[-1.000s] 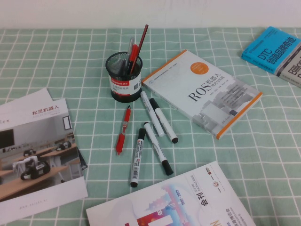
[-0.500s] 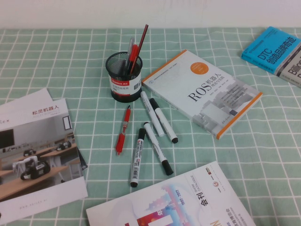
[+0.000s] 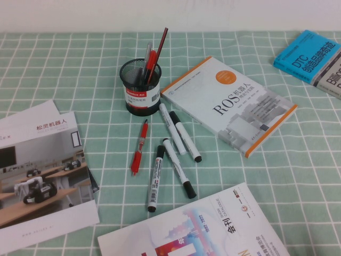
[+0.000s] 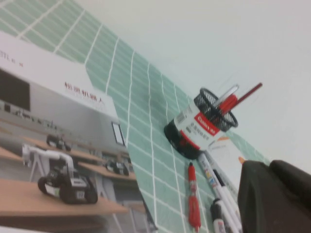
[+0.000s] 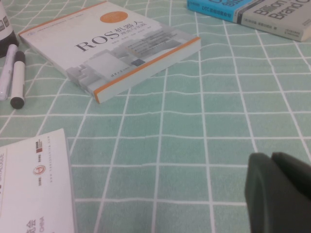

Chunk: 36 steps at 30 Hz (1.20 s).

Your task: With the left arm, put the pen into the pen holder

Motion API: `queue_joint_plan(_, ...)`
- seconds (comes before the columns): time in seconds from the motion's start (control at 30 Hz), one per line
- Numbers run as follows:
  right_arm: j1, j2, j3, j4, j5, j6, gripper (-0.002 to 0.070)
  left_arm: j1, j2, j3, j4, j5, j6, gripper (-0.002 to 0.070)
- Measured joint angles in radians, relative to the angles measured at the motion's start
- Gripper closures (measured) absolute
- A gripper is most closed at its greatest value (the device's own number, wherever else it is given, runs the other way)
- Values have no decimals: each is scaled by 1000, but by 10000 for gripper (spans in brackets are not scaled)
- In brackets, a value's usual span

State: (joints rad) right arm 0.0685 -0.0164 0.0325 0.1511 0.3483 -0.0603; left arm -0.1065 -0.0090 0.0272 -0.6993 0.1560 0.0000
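The red pen (image 3: 139,148) lies flat on the green checked cloth, just in front of the black mesh pen holder (image 3: 141,88). The holder stands upright and holds a red pen, a silver one and a long dark-red pencil. Neither arm shows in the high view. In the left wrist view my left gripper (image 4: 268,166) is shut and empty, hanging off to the side of the pen (image 4: 193,200) and the holder (image 4: 199,127), apart from both. In the right wrist view my right gripper (image 5: 270,156) is shut and empty above bare cloth.
Several white markers with black caps (image 3: 179,168) lie right of the pen. The ROS book (image 3: 229,104) lies right of the holder and a blue book (image 3: 308,56) at the back right. A magazine (image 3: 42,170) lies at the left and a booklet (image 3: 197,229) at the front.
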Motion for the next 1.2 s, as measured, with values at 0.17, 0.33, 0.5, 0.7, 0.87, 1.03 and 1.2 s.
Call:
queue_joint_plan(0.17,0,0,0,0,0,0,698,0,0,0,-4,-3,0,676)
queue_joint_plan(0.33,0,0,0,0,0,0,698,0,65,-100,6,97,52,676)
queue_joint_plan(0.5,0,0,0,0,0,0,698,0,293,-311,15,225,98,676)
queue_joint_plan(0.7,0,0,0,0,0,0,698,0,591,-565,24,429,238,676)
queue_joint_plan(0.87,0,0,0,0,0,0,698,0,849,-761,26,584,286,676)
queue_joint_plan(1.03,0,0,0,0,0,0,698,-6,1091,-892,49,652,293,676)
queue_joint_plan(1.2,0,0,0,0,0,0,698,-115,1273,-1016,192,656,221,676)
